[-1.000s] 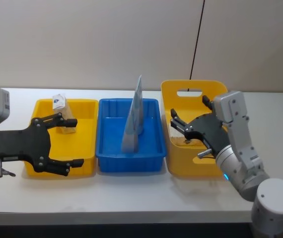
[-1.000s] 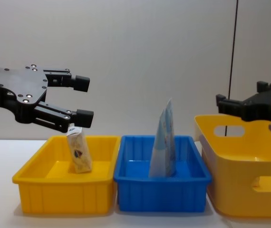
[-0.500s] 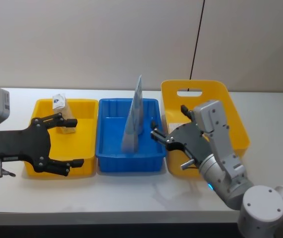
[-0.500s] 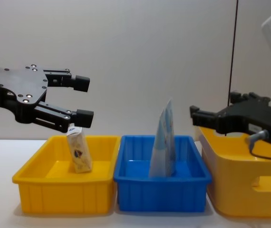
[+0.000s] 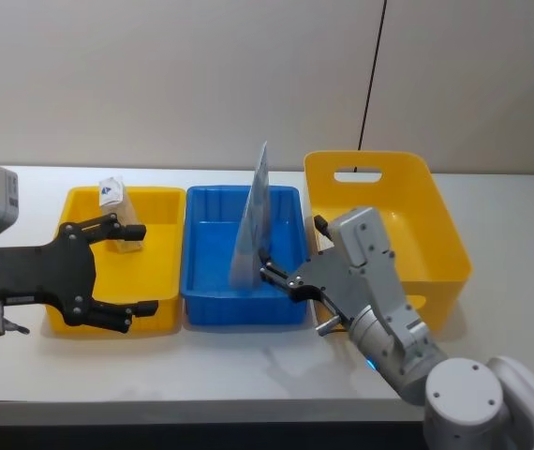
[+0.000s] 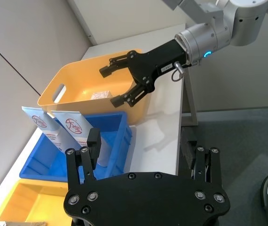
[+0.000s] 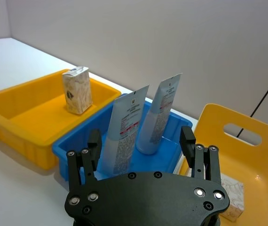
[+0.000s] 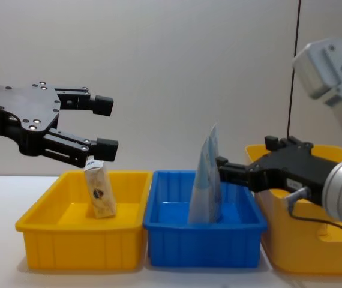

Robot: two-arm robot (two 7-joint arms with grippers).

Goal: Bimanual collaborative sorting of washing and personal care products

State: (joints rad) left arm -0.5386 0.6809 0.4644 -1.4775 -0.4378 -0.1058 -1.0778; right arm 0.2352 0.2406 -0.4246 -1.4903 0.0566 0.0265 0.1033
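two pale blue pouches (image 5: 251, 230) are stood upright in the blue bin (image 5: 201, 305). the right gripper (image 5: 286, 272), fingers spread and empty, is held at their 4 o'clock. the left gripper (image 5: 131, 267), spread empty, is hung above the left yellow bin (image 5: 159, 202), the tan pack (image 5: 114, 208) at its 12 o'clock.

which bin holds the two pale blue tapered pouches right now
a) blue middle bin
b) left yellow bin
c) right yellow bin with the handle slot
a: the two pale blue pouches stand upright in the blue bin, while the left yellow bin holds only a small tan pack.
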